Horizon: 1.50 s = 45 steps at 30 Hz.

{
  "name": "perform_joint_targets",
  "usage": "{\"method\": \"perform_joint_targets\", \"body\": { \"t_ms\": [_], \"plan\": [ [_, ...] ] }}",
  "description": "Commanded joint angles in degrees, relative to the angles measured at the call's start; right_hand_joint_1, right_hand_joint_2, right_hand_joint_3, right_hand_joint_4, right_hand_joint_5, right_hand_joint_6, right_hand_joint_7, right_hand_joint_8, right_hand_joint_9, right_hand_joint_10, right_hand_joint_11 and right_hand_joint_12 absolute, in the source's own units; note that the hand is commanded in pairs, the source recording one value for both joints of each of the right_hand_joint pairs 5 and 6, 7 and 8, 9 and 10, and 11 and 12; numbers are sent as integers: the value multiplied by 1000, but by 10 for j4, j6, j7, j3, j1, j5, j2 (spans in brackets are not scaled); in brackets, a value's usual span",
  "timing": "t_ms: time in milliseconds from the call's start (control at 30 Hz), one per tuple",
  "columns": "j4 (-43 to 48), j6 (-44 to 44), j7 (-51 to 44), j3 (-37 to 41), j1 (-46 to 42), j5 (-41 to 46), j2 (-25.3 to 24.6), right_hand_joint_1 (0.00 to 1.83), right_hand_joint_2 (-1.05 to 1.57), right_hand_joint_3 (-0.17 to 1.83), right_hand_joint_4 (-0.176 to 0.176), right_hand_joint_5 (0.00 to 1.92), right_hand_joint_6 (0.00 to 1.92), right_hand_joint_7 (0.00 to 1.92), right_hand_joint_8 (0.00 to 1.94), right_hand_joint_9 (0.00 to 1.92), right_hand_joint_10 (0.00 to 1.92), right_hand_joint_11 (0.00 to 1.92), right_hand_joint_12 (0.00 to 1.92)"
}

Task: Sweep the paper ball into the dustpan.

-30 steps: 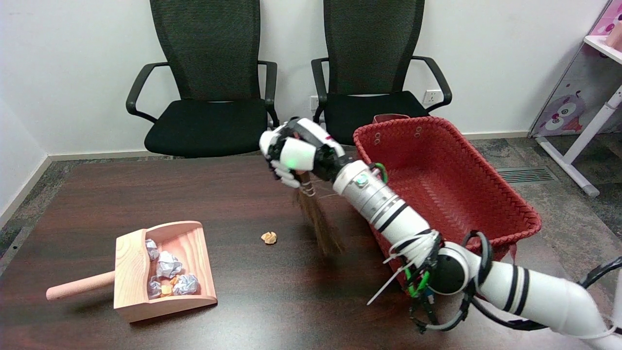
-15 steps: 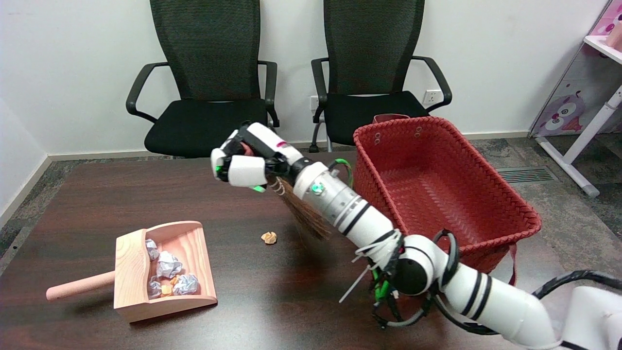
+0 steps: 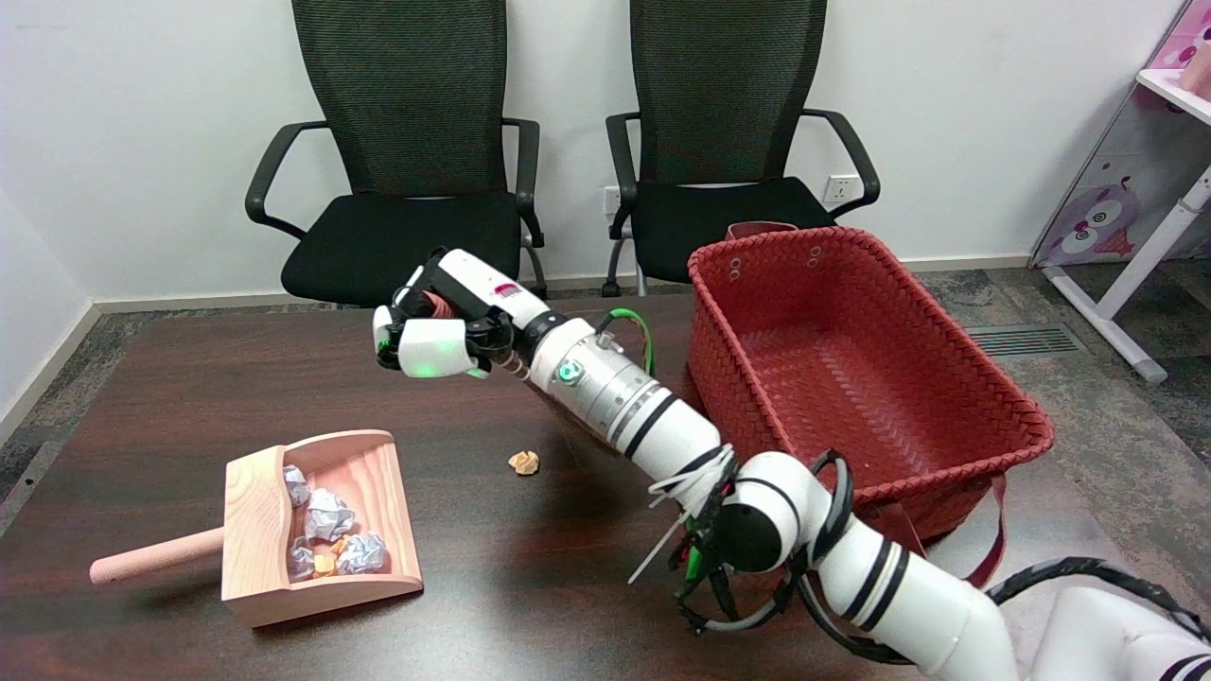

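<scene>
The right hand (image 3: 430,333) has its fingers (image 3: 430,348) wrapped tight around a small broom's handle (image 3: 437,305), held up above the counter (image 3: 170,378); the bristles are hidden behind the forearm. The paper ball (image 3: 523,462) lies on the counter below and right of the hand. The wooden dustpan (image 3: 317,525), mouth facing right, sits well left of the ball, so the stroke must run leftward.

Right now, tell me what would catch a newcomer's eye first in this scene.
The white right arm sweeps in from the lower right, its hand raised over the dark table and gripping a small broom whose bristles hide behind the wrist. To its right stands a big red woven basket. At lower left lies a wooden dustpan holding crumpled paper, with one loose paper ball mid-table.
</scene>
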Motion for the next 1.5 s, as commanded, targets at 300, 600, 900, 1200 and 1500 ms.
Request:
{"method": "perform_joint_targets", "body": {
  "t_ms": [300, 600, 900, 1200, 1500],
  "plan": [
    [124, -48, -3, -25, 26, 50, -89, 687, 1493, 1713, 45, 1920, 1920, 1920, 1920, 1920, 1920, 1920, 1920],
    [190, -93, 1, -94, 63, 153, -95, 661, 1475, 1765, 49, 1920, 1920, 1920, 1920, 1920, 1920, 1920, 1920],
    [228, -149, 23, -146, 70, 278, -99, 658, 1292, 1833, 39, 1920, 1920, 1920, 1920, 1920, 1920, 1920, 1920],
    [241, -178, 207, -177, 89, 295, -112, 656, 875, 1833, 19, 1920, 1920, 1920, 1920, 1920, 1920, 1920, 1920],
    [267, -248, 449, -227, 122, 291, -126, 694, 672, 1702, 8, 1920, 1920, 1920, 1920, 1920, 1920, 1920, 1920]
  ]
}}
